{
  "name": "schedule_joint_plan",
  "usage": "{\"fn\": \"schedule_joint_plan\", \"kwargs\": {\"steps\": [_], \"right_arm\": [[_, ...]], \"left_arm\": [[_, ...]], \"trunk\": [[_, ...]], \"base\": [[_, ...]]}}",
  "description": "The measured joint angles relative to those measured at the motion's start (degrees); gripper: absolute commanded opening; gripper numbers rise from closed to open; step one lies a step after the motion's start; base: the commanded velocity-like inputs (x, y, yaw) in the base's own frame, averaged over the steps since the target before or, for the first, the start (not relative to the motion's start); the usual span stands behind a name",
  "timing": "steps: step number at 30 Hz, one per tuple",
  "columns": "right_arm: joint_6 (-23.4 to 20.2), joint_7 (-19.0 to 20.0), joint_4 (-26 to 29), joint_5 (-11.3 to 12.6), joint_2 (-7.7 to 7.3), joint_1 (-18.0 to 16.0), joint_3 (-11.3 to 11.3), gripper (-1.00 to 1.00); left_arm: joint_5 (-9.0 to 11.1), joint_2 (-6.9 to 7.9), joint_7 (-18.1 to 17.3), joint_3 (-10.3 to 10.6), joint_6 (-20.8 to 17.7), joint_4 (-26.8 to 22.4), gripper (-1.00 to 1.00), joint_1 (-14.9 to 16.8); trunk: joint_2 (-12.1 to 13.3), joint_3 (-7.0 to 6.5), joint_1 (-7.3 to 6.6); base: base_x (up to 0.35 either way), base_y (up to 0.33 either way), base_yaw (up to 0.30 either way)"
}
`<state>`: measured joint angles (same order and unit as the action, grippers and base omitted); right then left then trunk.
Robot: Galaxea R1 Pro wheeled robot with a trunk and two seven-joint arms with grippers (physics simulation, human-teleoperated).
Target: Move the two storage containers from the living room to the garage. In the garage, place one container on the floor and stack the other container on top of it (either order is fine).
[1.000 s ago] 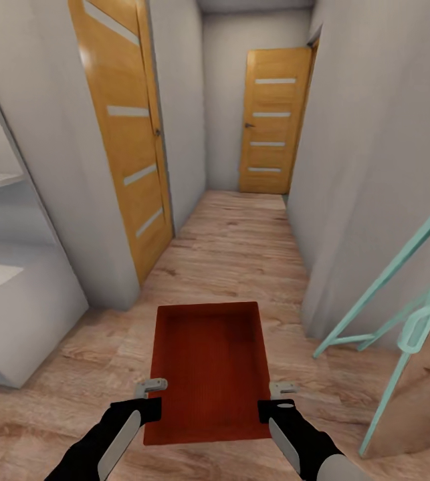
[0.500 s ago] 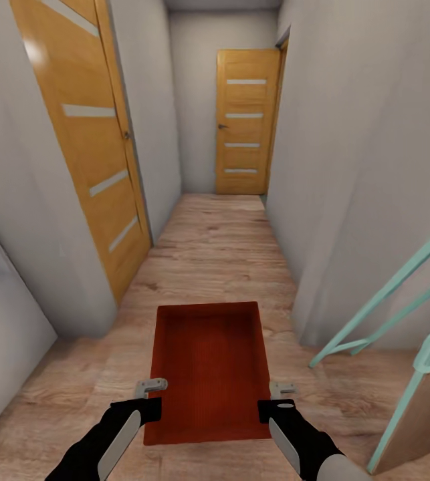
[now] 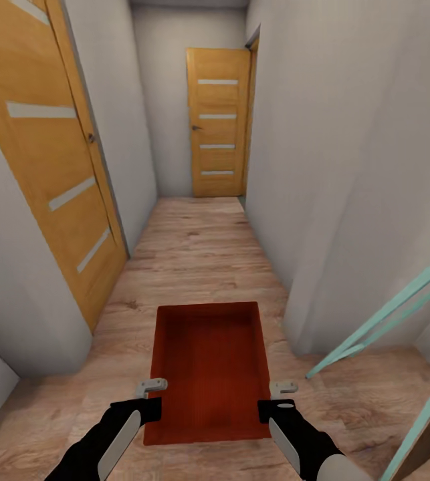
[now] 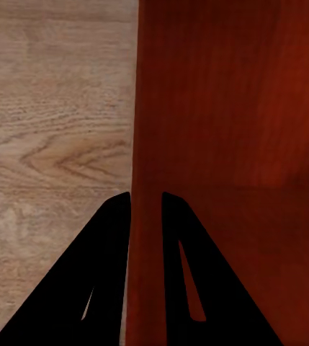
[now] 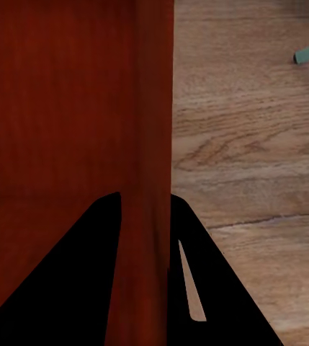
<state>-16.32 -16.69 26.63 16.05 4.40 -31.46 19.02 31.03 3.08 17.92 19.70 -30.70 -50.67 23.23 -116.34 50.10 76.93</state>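
Both arms are carrying the orange-red open-top rectangular bin (image 3: 208,371) low in front, over the light wood plank hallway floor (image 3: 201,247); the left gripper (image 4: 145,216) is clamping its left wall, the right gripper (image 5: 145,216) is pinching its right wall.

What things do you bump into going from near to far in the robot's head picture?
The two claws, left and right, clamped on the red storage container → wood plank floor of the hallway → open wooden door at the far end.
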Motion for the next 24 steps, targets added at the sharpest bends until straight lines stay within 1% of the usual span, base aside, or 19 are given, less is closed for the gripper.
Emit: {"fn": "schedule_joint_plan", "kwargs": {"steps": [3,6,24], "right_arm": [[0.02,-0.04,-0.02,0.03,0.02,-0.01,0.02,-1.00],[0.01,-0.01,-0.03,0.01,0.02,-0.01,0.02,-1.00],[0.04,-0.03,-0.04,0.06,0.02,-0.01,0.05,-1.00]], "left_arm": [[0.04,0.01,0.01,-0.02,0.02,0.02,-1.00,0.00],[0.02,0.01,0.01,-0.02,0.00,0.00,-1.00,-0.01],[0.03,0.01,0.01,-0.01,0.02,0.00,-1.00,-0.01]], "trunk": [[0.00,0.00,0.00],[0.00,0.00,0.00],[0.00,0.00,0.00]], "base": [[0.324,0.197,-0.175],[0.324,0.197,-0.068],[0.324,0.197,-0.005]]}}
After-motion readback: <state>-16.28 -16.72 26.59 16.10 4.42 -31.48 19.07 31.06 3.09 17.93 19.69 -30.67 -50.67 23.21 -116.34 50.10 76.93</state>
